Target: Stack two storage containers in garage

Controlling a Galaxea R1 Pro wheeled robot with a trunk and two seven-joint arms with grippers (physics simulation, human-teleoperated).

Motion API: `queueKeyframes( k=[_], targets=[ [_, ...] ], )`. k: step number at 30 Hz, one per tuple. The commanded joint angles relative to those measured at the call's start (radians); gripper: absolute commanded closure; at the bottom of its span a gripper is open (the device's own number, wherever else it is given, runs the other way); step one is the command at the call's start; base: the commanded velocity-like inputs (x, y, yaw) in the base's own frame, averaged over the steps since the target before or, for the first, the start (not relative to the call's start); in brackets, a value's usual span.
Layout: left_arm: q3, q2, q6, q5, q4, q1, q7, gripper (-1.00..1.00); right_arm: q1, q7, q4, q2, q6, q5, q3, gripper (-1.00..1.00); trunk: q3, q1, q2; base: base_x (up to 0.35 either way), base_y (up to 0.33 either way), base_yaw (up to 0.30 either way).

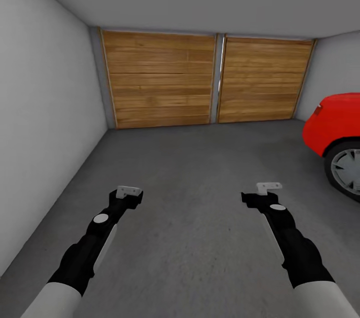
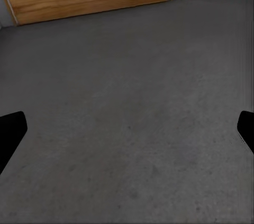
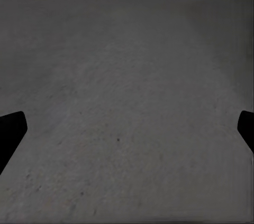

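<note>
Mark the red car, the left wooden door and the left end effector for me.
Red car (image 1: 332, 125), head view, on its red body above the wheel.
Left wooden door (image 1: 160, 80), head view, on the middle planks.
Left end effector (image 1: 129, 191), head view, at its pale tip.

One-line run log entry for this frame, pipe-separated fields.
room: garage, grey concrete floor | left gripper: open, empty | right gripper: open, empty | ahead: wooden panel doors | right: red car

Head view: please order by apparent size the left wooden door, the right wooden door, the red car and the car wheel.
1. Left wooden door, largest.
2. Right wooden door, slightly smaller.
3. Red car, partly cut off by the frame edge, so its real size is unsure.
4. Car wheel, smallest.
</note>
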Motion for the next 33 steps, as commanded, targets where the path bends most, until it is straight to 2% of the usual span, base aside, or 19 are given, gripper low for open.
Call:
queueKeyframes(
  k=[1,26,33],
  targets=[
    [-0.001,0.001,0.006,0.001,-0.002,0.0,-0.001,-1.0,-0.001,-0.004,-0.001,0.0,0.005,0.0,0.001,-1.0,0.0,0.0,-0.001,0.0,0.0,-0.252],
    [-0.005,-0.001,-0.006,0.0,0.003,0.001,-0.001,-1.0,0.0,-0.004,-0.001,0.0,0.006,0.006,-0.001,-1.0,0.018,0.0,-0.001,0.0,0.0,-0.26],
    [-0.005,-0.001,-0.005,-0.002,0.004,0.001,-0.004,-1.0,0.0,-0.004,-0.001,0.001,0.005,0.005,-0.001,-1.0,0.023,0.0,-0.001,0.152,0.0,-0.261]
  ],
)
